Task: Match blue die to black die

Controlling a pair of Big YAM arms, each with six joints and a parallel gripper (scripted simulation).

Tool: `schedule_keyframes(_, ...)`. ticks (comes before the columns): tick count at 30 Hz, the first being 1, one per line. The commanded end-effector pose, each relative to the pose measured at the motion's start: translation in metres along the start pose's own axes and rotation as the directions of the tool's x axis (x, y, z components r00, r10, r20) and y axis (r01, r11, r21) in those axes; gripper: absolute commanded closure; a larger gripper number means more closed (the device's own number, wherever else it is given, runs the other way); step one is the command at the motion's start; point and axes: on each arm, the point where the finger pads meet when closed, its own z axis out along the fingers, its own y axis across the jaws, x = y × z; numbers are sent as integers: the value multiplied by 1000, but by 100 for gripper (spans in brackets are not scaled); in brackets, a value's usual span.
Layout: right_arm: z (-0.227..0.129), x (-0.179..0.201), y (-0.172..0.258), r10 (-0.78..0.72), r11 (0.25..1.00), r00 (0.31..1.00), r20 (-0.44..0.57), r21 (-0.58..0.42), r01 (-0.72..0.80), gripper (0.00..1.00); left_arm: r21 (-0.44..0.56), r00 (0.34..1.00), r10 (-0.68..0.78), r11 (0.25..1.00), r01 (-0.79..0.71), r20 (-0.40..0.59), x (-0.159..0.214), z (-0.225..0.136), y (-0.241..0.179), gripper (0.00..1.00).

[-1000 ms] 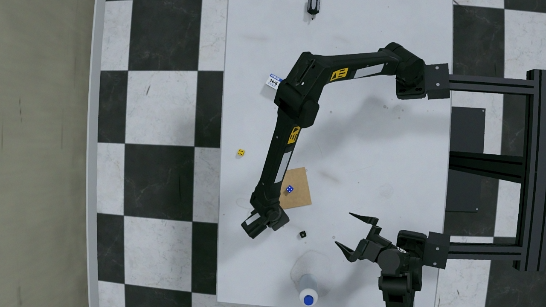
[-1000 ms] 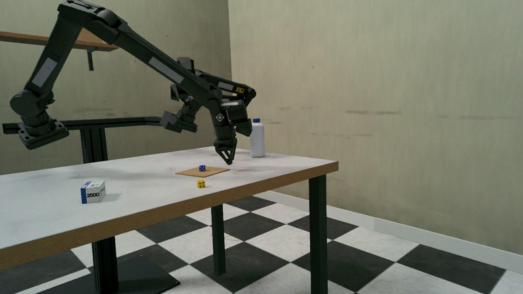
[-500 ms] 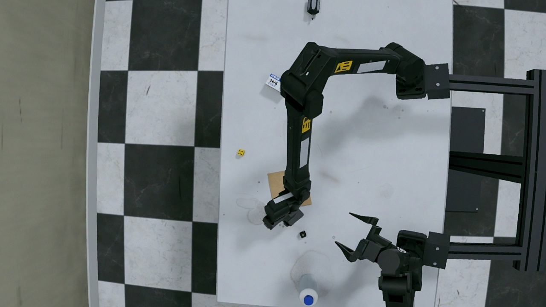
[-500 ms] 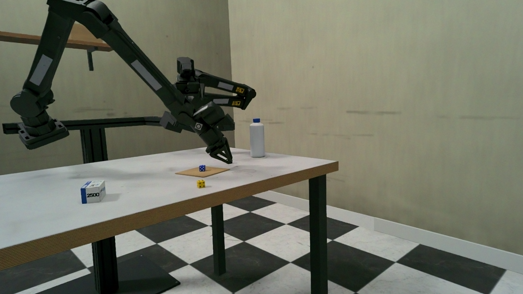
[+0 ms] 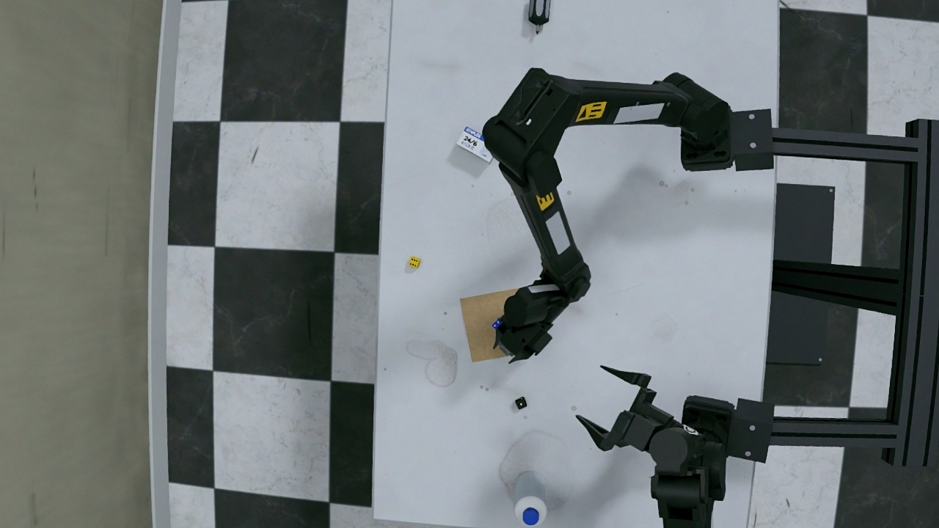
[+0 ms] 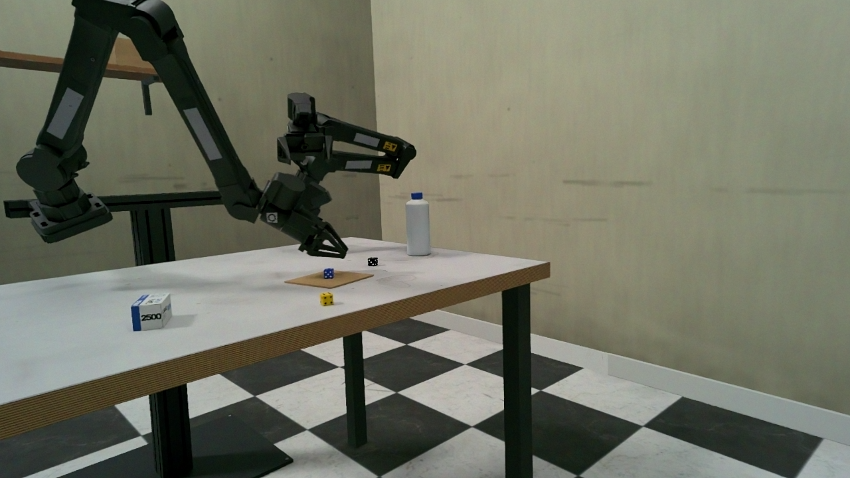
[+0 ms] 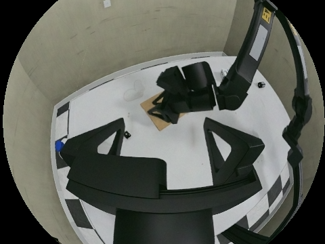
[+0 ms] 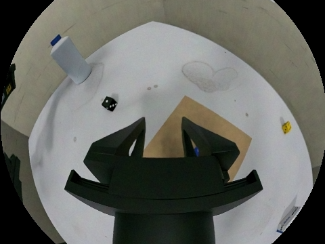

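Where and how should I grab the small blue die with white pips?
I'd pinch two opposite side faces of the blue die, coming from above. It's a cube sitting flat on the tan square mat, so its upright sides are exposed while its underside is covered.

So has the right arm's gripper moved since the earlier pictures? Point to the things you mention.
Yes, the right gripper (image 5: 503,354) (image 6: 345,252) (image 7: 150,108) (image 8: 163,121) has shifted leftward in the exterior view, away from the white bottle (image 5: 530,489) (image 6: 418,228) (image 7: 59,146) (image 8: 72,61).
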Motion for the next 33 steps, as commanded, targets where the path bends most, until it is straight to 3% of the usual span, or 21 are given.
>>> schedule_keyframes(1, -3, -5, -6, -38, 999, 997, 63, 21, 36, 56, 2, 1000, -22, 1000, 22, 11, -12, -2, 2, 0)
schedule_keyframes(7, -35, 12, -12, -77, 996, 991, 113, 51, 72, 56, 2, 1000, -22, 1000, 22, 11, -12, -2, 2, 0)
schedule_keyframes(11, -51, 48, -21, -116, 992, 991, 60, 57, 112, 56, 2, 1000, -22, 1000, 22, 11, -12, -2, 2, 0)
schedule_keyframes(13, -48, 56, -32, -108, 992, 993, 38, 68, 105, 56, 2, 1000, -22, 1000, 22, 11, -12, -2, 2, 0)
schedule_keyframes(16, -36, 37, -54, -93, 990, 993, 74, 111, 85, 56, 2, 1000, -22, 1000, 22, 11, -12, -2, 2, 0)
schedule_keyframes(33, -18, 50, -44, -93, 993, 995, 40, 82, 90, 56, 2, 1000, -22, 1000, 22, 11, -12, -2, 2, 0)
